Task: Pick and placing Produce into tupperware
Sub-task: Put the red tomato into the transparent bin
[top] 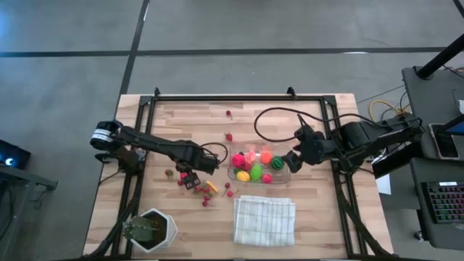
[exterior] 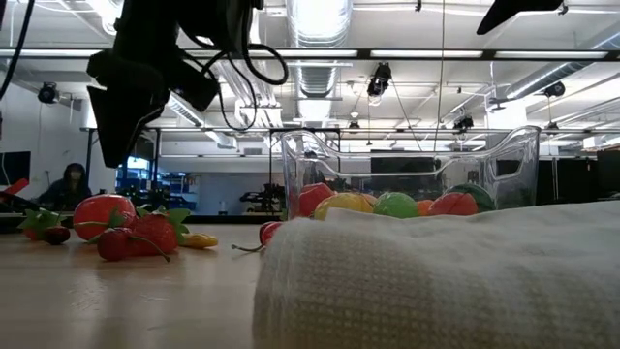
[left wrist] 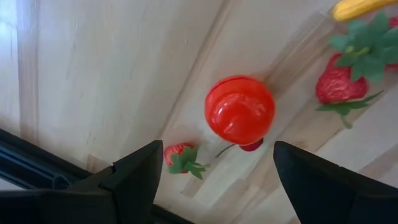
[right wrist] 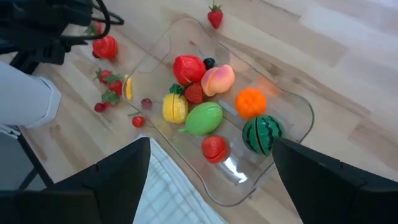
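- Left claw (top: 190, 176): I have it hanging over the loose pieces left of the tub, fingers (left wrist: 134, 177) apart and holding nothing. Seen from its wrist, a round red tomato (left wrist: 240, 111) lies directly between them on the wood.
- Right claw (top: 293, 161): it waits at the tub's right end, fingers apart, empty.
- Clear tub (top: 284, 176): it sits mid-table, its long axis running left to right, just beyond the folded white cloth (top: 264, 220).
- In the tub: a red piece (right wrist: 188, 67), a peach (right wrist: 217, 79), an orange (right wrist: 250, 103), a striped green ball (right wrist: 261, 134), a green piece (right wrist: 204, 118) and a yellow one (right wrist: 175, 107), among others.
- Left on the table: strawberries (left wrist: 337, 87), small red berries (top: 205, 201) and a yellow piece (top: 212, 187) beside the left claw; two more red pieces (top: 228, 135) lie farther back.
- Progress: I judge the job less than half done; the scattered small items remain.
- Potted plant (top: 148, 230): near left corner, not part of the job.
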Controlling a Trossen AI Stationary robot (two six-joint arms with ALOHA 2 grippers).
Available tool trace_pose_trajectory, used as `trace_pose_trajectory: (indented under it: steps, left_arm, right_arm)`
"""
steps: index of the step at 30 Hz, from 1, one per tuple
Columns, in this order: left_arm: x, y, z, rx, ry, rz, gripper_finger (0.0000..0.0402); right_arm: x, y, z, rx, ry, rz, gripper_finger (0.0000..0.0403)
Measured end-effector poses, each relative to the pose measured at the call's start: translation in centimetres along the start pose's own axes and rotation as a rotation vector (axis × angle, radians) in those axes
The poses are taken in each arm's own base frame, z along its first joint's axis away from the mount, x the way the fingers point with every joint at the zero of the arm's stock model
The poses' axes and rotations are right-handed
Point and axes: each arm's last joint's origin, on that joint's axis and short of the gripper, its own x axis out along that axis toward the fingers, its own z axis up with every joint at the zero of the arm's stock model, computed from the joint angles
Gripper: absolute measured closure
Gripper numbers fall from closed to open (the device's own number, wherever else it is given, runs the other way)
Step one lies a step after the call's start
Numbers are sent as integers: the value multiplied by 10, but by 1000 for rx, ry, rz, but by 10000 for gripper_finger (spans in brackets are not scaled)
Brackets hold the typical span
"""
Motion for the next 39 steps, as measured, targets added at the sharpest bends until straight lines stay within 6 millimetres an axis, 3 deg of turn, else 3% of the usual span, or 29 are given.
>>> trace_pose_trajectory:
  steps: [9,28,39]
  left_arm:
    - [20,2,-8,14,79,17,112]
    - [54,-3,-6,30,10,-69,112]
    - [55,-8,1,28,-60,-111,112]
  right_arm:
    - [0,1,2,8,-50,-4,74]
    - [0,0,3,28,-97,-25,74]
    - [0,0,5,30,-124,-36,74]
